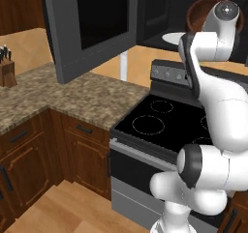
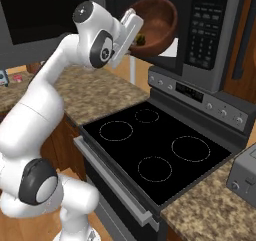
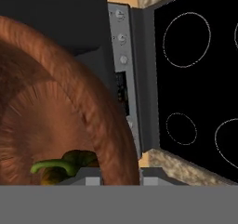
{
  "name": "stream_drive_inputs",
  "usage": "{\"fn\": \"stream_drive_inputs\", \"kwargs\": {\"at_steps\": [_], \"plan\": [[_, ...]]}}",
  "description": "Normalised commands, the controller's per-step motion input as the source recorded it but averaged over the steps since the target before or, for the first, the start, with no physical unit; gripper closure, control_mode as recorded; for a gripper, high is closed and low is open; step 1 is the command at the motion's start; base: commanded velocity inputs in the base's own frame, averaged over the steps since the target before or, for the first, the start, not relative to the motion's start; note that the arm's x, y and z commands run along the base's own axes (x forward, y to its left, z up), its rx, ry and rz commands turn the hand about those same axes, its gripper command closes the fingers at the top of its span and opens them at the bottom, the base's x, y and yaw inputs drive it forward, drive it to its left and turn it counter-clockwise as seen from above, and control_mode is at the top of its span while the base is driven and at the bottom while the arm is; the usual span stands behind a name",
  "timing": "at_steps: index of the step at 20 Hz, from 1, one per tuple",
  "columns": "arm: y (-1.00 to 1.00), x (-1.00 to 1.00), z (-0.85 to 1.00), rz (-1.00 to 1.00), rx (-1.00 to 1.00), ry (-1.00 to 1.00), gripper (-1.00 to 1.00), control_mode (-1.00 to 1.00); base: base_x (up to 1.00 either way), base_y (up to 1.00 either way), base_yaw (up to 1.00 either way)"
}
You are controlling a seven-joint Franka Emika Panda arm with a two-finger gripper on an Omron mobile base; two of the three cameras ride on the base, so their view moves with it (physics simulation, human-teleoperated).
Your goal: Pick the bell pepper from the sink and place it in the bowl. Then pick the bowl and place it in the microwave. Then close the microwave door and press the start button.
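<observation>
Bowl (image 2: 155, 25) wood-grained, matt; stovetop (image 2: 155, 155) glossy black glass; counter (image 1: 63, 99) speckled stone.

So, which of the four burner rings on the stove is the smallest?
The back-left ring, nearest the counter and the control panel. The front-right ring is about as small; it is clearly smaller than the other two, whose circles are wider.

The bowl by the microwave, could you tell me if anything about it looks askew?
Yes: the bowl is tipped steeply at the microwave opening, held by the gripper, with the bell pepper low inside.
</observation>
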Motion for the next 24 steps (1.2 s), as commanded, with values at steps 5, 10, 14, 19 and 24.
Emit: {"fn": "stream_drive_inputs", "kwargs": {"at_steps": [5, 10, 14, 19, 24], "plan": [[-0.14, 0.78, 0.0, 0.0, 0.0, 0.03, 1.0, -1.0, 0.0, 0.0, 0.0], [-0.17, 0.8, -0.09, 0.01, 0.0, 0.02, 1.0, -1.0, 0.0, 0.0, 0.0], [-0.23, 0.75, -0.17, 0.03, 0.0, 0.01, 1.0, -1.0, 0.0, 0.0, 0.0], [-0.23, 0.53, -0.2, 0.03, 0.0, 0.0, 1.0, -1.0, 0.0, 0.0, 0.0], [-0.12, 0.35, -0.14, 0.01, 0.0, 0.0, -1.0, -1.0, 0.0, 0.0, 0.0]]}}
